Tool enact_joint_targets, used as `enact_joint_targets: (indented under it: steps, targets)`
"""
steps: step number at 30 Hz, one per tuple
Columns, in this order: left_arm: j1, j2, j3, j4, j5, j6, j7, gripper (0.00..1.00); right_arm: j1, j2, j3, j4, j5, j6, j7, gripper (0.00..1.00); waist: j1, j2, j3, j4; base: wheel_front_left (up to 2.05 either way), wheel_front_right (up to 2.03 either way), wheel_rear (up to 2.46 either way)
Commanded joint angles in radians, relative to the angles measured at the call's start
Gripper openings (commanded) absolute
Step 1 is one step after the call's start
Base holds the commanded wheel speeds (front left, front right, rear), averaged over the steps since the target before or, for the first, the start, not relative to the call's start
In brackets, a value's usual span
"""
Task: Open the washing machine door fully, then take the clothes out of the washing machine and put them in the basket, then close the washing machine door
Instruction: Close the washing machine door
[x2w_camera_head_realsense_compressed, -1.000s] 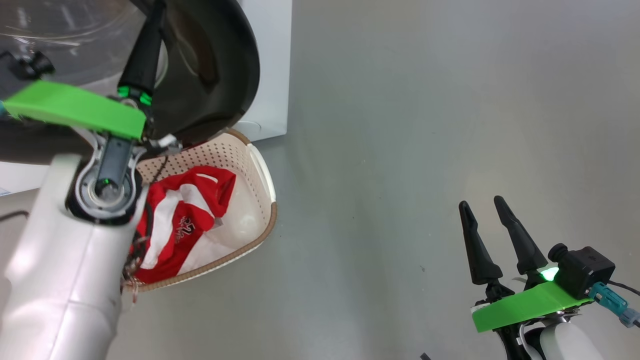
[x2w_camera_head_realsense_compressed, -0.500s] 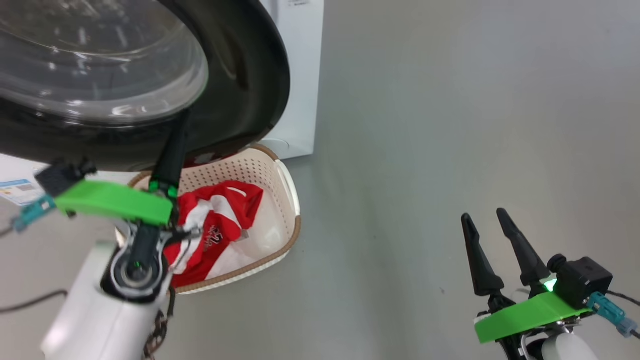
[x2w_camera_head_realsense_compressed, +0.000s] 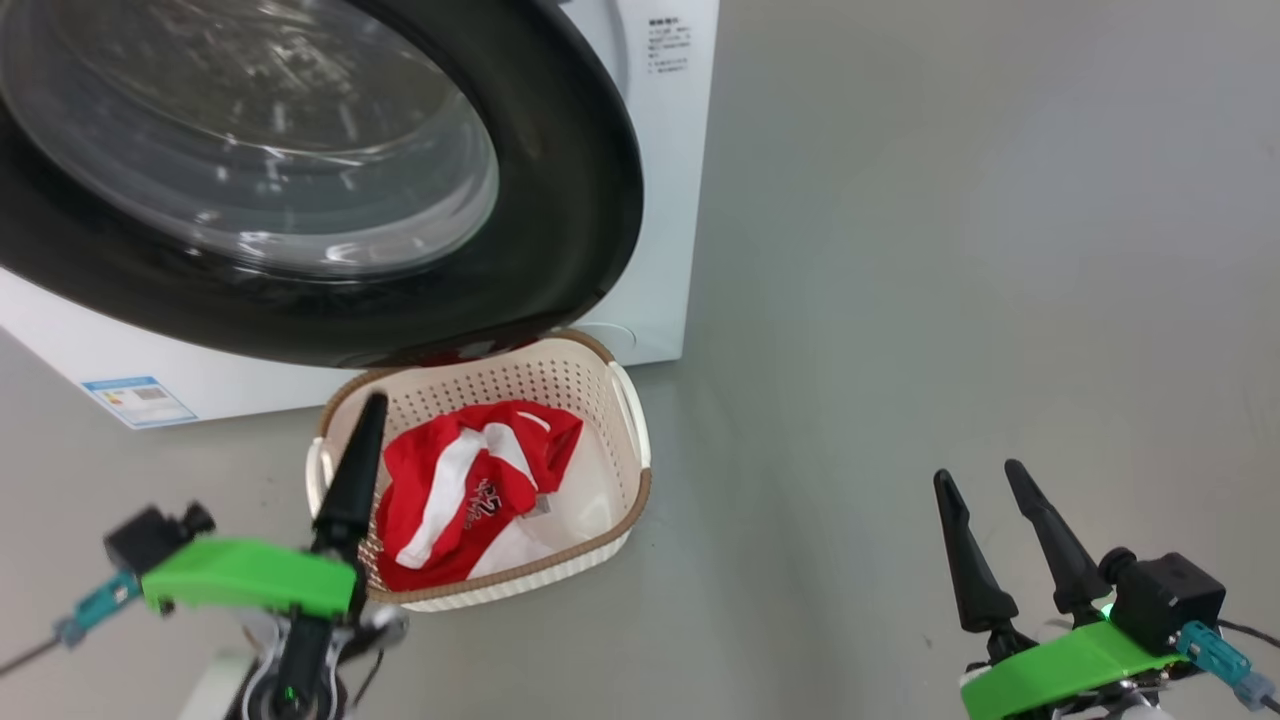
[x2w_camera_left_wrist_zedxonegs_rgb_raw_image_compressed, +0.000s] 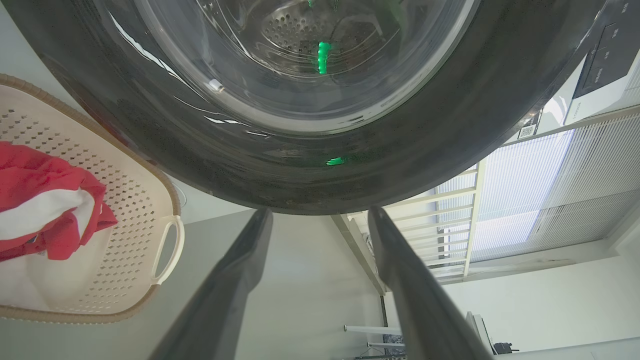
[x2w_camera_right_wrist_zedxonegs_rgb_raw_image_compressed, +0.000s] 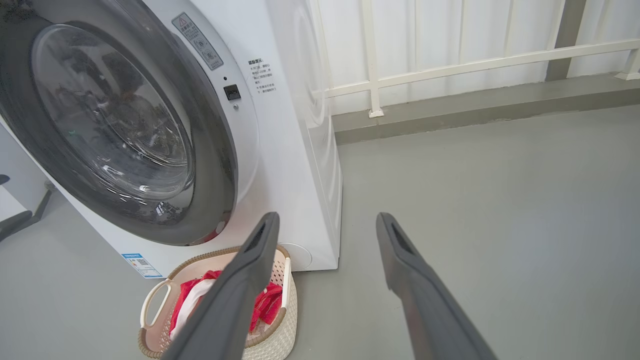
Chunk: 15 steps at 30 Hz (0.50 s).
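Left gripper (x2w_camera_left_wrist_zedxonegs_rgb_raw_image_compressed: 320, 212) and right gripper (x2w_camera_head_realsense_compressed: 977, 472): jaws spread, empty. Clothes (x2w_camera_head_realsense_compressed: 470, 480) lie in basket (x2w_camera_head_realsense_compressed: 480, 385). Washing machine door (x2w_camera_head_realsense_compressed: 570, 200) appears shut.

Open grey floor (x2w_camera_head_realsense_compressed: 950, 300) right of the basket (x2w_camera_head_realsense_compressed: 500, 382); washing machine door (x2w_camera_head_realsense_compressed: 560, 250) low over its far rim.

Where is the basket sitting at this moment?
On the floor, left of centre in the head view: the basket stands in front of the washing machine, below its door, red clothes inside.
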Motion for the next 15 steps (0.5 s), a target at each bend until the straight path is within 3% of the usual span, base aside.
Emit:
enact_joint_targets:
  steps: [1,15]
  targets:
    - [0.031,0.040,0.021,-0.031,0.019,-0.006,-0.017,1.00,0.014,-0.006,0.018,-0.020,-0.010,0.007,-0.006,1.00,0.0000,0.0000,-0.028,0.022,0.00,0.00,0.00]
    - [0.199,0.096,-0.023,-0.048,0.099,-0.006,-0.087,1.00,0.073,-0.019,-0.009,-0.022,-0.011,0.007,-0.006,1.00,0.0000,0.0000,-0.081,0.065,0.00,0.00,0.00]
